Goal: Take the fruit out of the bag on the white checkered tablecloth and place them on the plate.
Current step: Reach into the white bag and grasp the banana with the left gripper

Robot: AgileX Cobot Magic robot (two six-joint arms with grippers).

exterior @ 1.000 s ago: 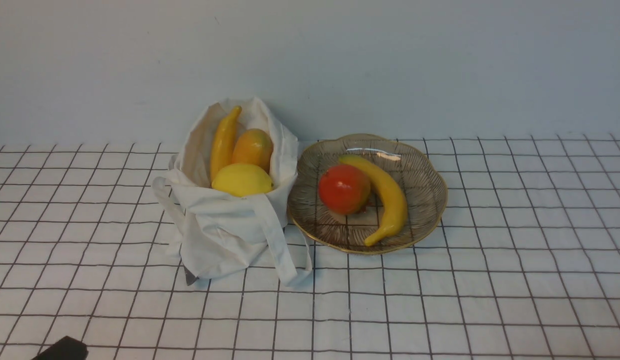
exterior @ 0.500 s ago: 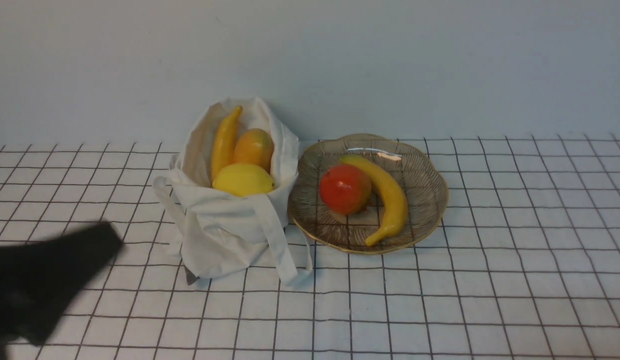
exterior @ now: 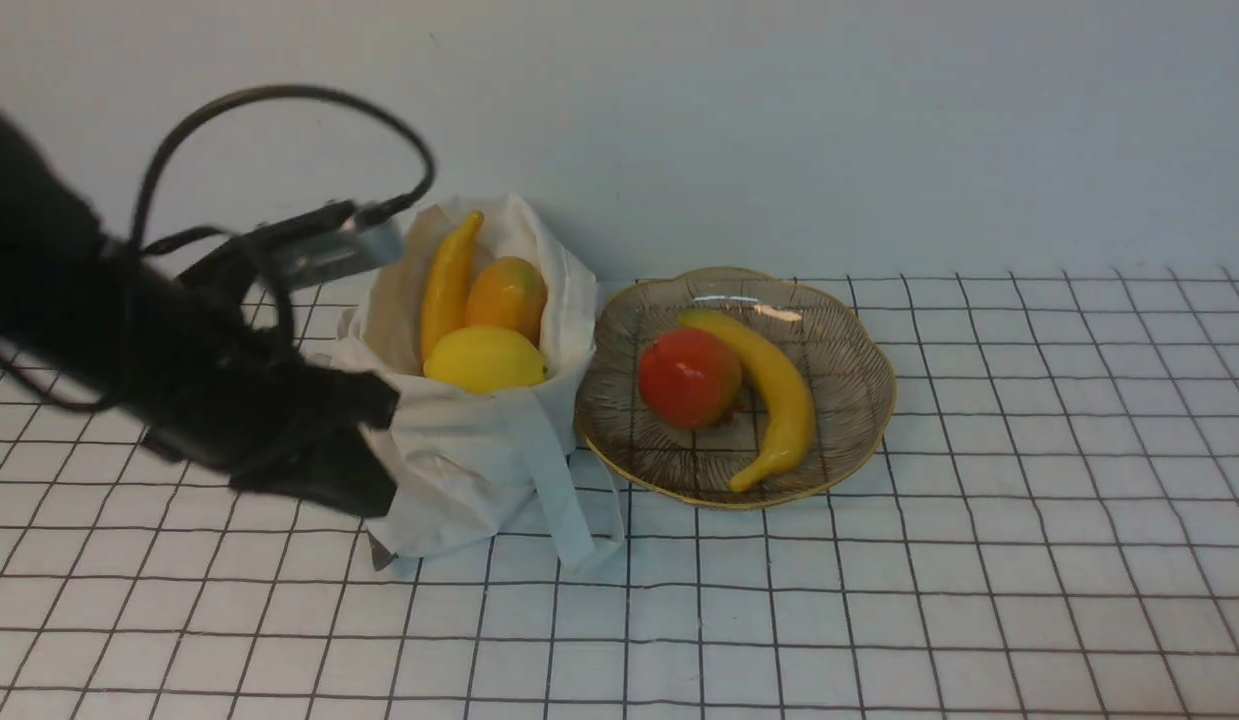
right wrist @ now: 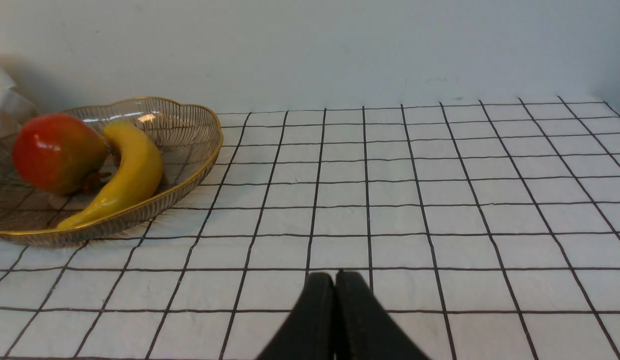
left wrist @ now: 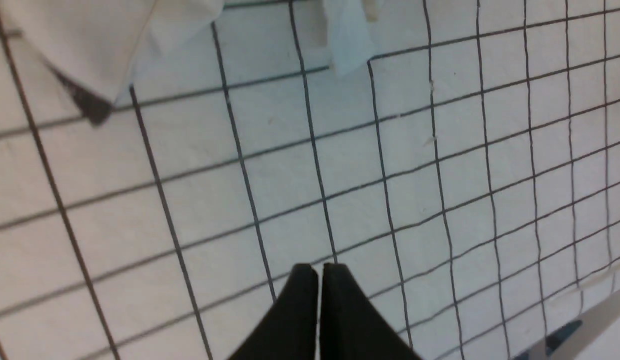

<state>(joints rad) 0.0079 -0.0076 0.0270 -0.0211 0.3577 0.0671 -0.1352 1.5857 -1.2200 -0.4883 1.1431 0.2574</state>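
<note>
The off-white bag (exterior: 459, 470) stands open on the white checkered tablecloth (exterior: 879, 600). Inside it are a banana (exterior: 447, 285), a mango (exterior: 506, 297) and a lemon (exterior: 485, 360). Right of it, the gold-rimmed plate (exterior: 859, 440) holds a second banana (exterior: 774, 390) and a round red fruit (exterior: 687, 378). My left gripper (exterior: 374, 450) hangs in front of the bag's left side, shut and empty; its wrist view shows the closed tips (left wrist: 318, 267) above bare cloth near the bag's lower corner (left wrist: 89, 45). My right gripper (right wrist: 335, 275) is shut and empty, low over the cloth, right of the plate (right wrist: 199, 165).
A wall closes off the far edge of the table behind the bag and plate. A long strap (exterior: 564, 500) of the bag lies on the cloth in front of it. The left arm's black cable (exterior: 279, 95) loops above the bag's left side.
My left arm has swung up from the lower left corner of the front view to the bag's left side. The fruit, bag and plate have not moved.
</note>
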